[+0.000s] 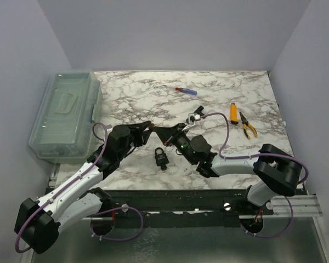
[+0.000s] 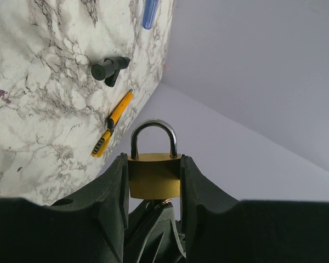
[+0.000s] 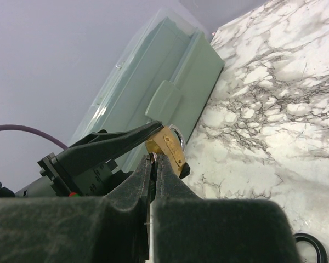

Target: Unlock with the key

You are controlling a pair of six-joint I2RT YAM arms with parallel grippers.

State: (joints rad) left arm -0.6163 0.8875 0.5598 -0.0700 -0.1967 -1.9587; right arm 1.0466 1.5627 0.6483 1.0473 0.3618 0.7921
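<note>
A brass padlock (image 2: pixel 153 178) with a silver shackle (image 2: pixel 153 134) is held above the table, and my left gripper (image 2: pixel 153 160) is shut on its two flat sides. Both legs of the shackle sit in the body. The key (image 2: pixel 163 204) shows as a small metal sliver touching the padlock's underside, pinched in my right gripper (image 3: pixel 155 160), which is shut. In the right wrist view the brass padlock (image 3: pixel 168 143) is tilted just beyond my fingertips. The top view shows the left gripper (image 1: pixel 148 129) and right gripper (image 1: pixel 168 133) meeting tip to tip mid-table.
A black padlock (image 1: pixel 161 157) lies on the marble table (image 1: pixel 126 98) just below the two grippers. At the left stands a clear plastic box (image 1: pixel 66 112). Farther back lie a blue-and-red tool (image 1: pixel 186 91), a yellow cutter (image 1: pixel 233 113), yellow pliers (image 1: pixel 248 125) and a small metal part (image 1: pixel 196 117).
</note>
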